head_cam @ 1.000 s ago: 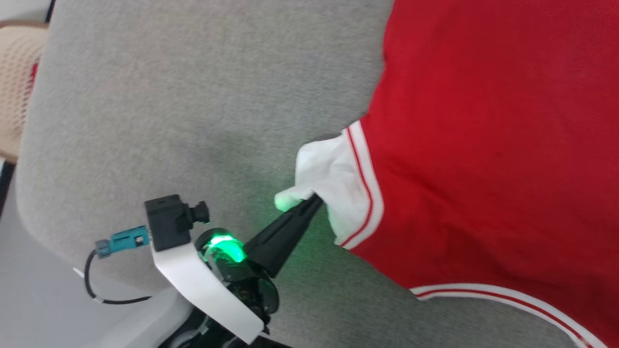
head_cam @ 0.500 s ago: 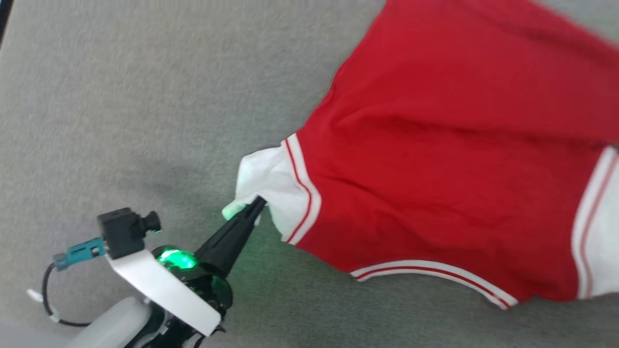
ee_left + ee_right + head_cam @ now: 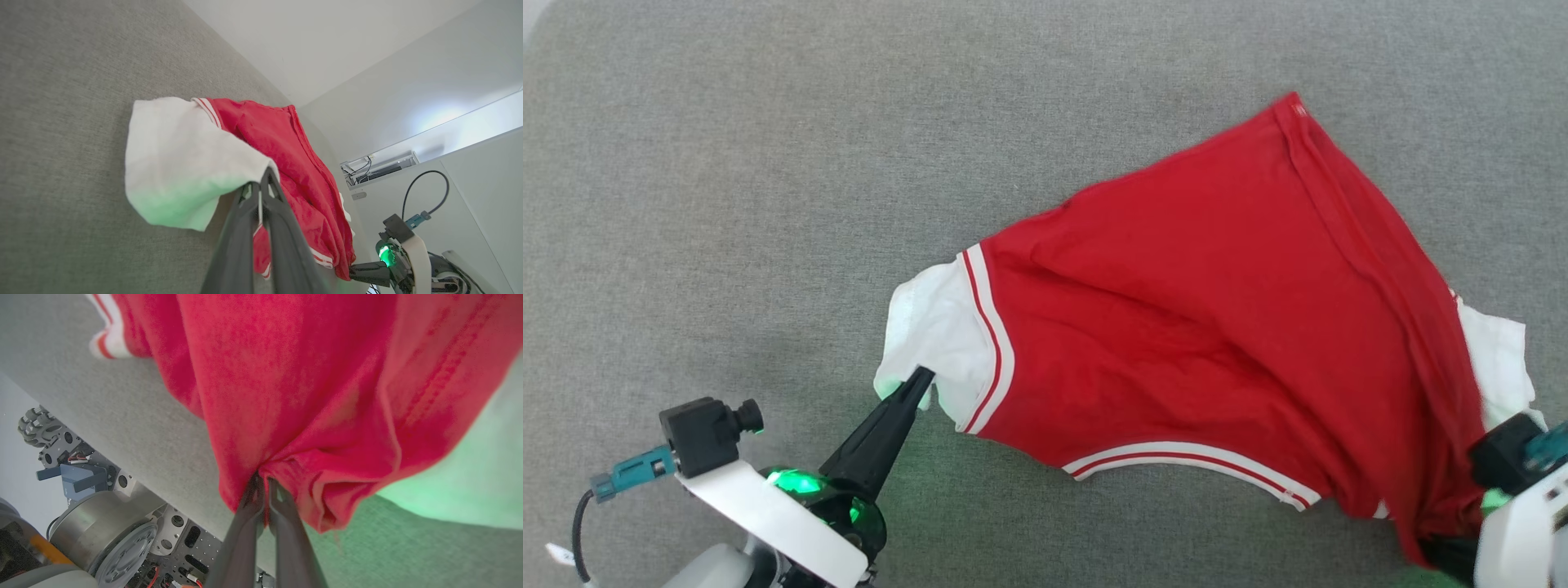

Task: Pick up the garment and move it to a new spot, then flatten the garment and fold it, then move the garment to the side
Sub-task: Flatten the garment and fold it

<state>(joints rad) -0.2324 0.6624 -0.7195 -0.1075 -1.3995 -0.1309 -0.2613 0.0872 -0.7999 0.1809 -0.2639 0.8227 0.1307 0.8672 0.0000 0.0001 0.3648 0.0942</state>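
Observation:
The garment (image 3: pixel 1217 327), a red shirt with white sleeves and striped trim, lies stretched across the grey cushioned surface (image 3: pixel 768 163). My left gripper (image 3: pixel 920 379) at the lower left is shut on the white sleeve's edge. In the left wrist view the sleeve (image 3: pixel 179 163) drapes over my closed left gripper (image 3: pixel 261 181). My right gripper (image 3: pixel 262 482) is shut on bunched red fabric of the garment (image 3: pixel 306 375). In the head view the right wrist (image 3: pixel 1515 498) shows at the lower right corner, its fingertips hidden under the cloth.
Grey fabric extends all around the garment, wide at the top and left. The right wrist view shows the surface's near edge and the robot's wheeled base (image 3: pixel 81 506) below it. A pale wall (image 3: pixel 367 61) stands beyond the surface in the left wrist view.
The head camera has swung, so the whole shirt and the right wrist now show. Both grippers have stayed shut on the garment, which now lies bunched at its right side.

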